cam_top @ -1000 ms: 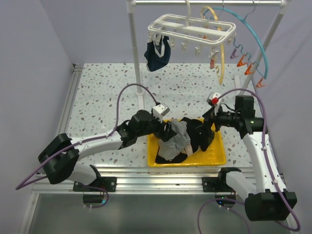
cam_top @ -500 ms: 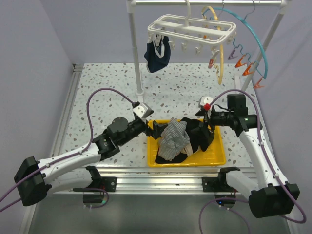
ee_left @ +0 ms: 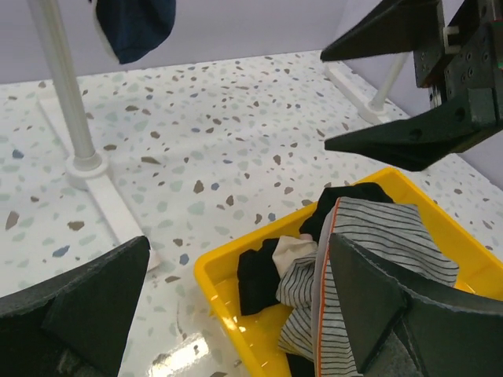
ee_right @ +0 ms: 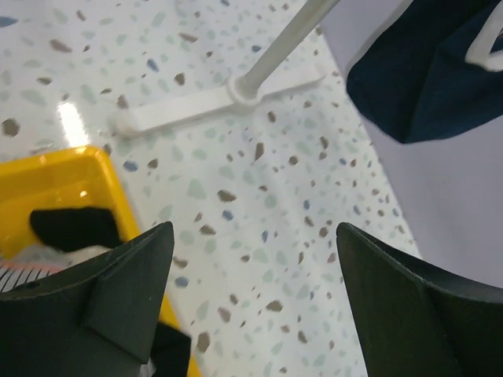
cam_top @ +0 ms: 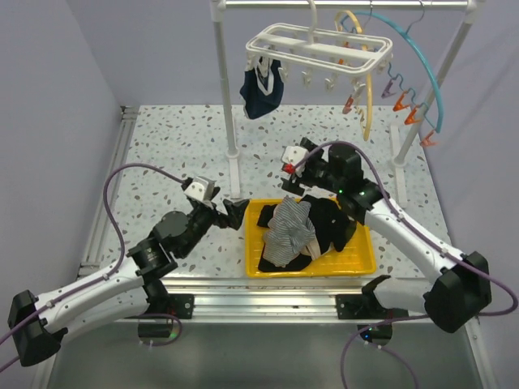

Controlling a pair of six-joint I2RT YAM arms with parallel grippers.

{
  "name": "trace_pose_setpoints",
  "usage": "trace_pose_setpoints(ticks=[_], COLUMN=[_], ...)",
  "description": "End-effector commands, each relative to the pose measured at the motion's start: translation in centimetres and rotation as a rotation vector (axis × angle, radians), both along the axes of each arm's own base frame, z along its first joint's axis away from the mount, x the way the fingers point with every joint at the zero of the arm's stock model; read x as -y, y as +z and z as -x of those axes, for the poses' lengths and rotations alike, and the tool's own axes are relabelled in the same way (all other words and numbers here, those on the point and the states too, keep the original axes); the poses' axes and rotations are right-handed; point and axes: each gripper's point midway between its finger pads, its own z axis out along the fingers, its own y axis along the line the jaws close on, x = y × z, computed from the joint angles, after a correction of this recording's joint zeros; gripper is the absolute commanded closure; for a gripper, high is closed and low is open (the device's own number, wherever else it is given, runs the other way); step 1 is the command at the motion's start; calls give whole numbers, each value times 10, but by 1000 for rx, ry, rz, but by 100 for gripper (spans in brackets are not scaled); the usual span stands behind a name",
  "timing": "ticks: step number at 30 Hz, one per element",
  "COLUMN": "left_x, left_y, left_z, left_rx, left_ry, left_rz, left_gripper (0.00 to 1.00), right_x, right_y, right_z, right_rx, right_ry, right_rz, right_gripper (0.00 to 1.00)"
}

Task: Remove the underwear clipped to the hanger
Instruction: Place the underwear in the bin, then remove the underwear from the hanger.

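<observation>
Your speckled table (cam_top: 162, 146) carries a yellow tray (cam_top: 366, 266) heaped with underwear (cam_top: 293, 231). On the clip hanger (cam_top: 320, 44) above, one navy pair (cam_top: 262, 93) hangs clipped at its left end. Left gripper (ee_left: 237, 243) and right gripper (ee_right: 253, 236): fingers wide, holding nothing.

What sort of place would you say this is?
Probably a robotics bench for laundry tasks: left arm and right arm bolted to a speckled table, a clip hanger on a rail holding navy underwear, a yellow tray of garments.
</observation>
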Motion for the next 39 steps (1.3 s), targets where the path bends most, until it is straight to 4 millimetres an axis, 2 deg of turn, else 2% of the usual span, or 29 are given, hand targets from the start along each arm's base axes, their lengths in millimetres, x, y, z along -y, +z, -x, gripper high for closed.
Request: trace_pose_setpoints(ticks=[1,2,3,4,5,6,8,9,11,12,13,14,15,16,17,22,27,28,29,30,32,33,35,36,37,38,39], left_x=[-24,-27,-32,-37,-40,-44,-53,-57,-64,-67,-71,-73,-76,-79,-80,-86,-89,-89,-90,-91,-93,-95,-98,-100,-101,-102,-104], left_y=[-17,-18,-24,-20,-21,-26,-22,-28,-24,-31,-28,-28,-27,-35,-36,-36,-29,-27,-26,-24,-22,-21,-21,-19,-20,-21,-18], left_z=[-3,-2,-1,1,2,4,8,9,13,14,15,16,17,18,18,19,20,21,22,22,24,25,28,29,31,32,33], left_rx=[-69,-74,-92,-85,-88,-100,-94,-106,-99,-112,-105,-105,-101,-116,-118,-121,-131,-132,-139,-142,-156,-158,-173,-170,-174,-181,-176], left_ry=[122,133,151,161,169,182,194,208,220,230,235,238,246,255,259,278,285,283,284,286,290,292,298,299,299,300,298], left_rz=[30,39,42,64,74,75,110,112,144,141,160,165,181,154,152,141,120,121,117,117,116,122,130,147,155,163,181], left_gripper=[0,0,0,0,0,0,0,0,0,0,0,0,0,0,0,0,0,0,0,0,0,0,0,0,0,0,0], right_x=[-19,-28,-31,-37,-43,-48,-49,-58,-61,-64,-68,-67,-69,-73,-72,-86,-96,-95,-97,-95,-93,-86,-80,-78,-79,-75,-73], right_y=[60,52,55,58,70,51,61,40,44,40,20,29,27,10,21,10,-14,-16,-6,-23,-17,-25,-20,-28,-25,-24,-22], right_z=[-48,-60,-67,-76,-83,-98,-117,-128,-144,-149,-160,-168,-173,-181,-188,-206,-236,-242,-249,-258,-268,-276,-287,-290,-293,-295,-297], right_rx=[304,306,324,340,356,325,351,320,332,326,303,315,303,278,290,262,264,270,288,276,269,246,209,187,180,180,194], right_ry=[-170,-184,-220,-239,-252,-289,-381,-399,-458,-477,-493,-538,-560,-580,-617,-648,-718,-744,-763,-785,-815,-827,-825,-827,-813,-819,-823], right_rz=[-93,-84,-88,-108,-137,-121,-149,-133,-143,-143,-117,-133,-147,-132,-158,-221,-228,-227,-253,-239,-298,-299,-363,-356,-369,-373,-382], right_gripper=[12,11,10,9,8,8,7,7,6,5,5,5,4,4,4,4,4,4,5,6,14,17,28,35,43,76,90])
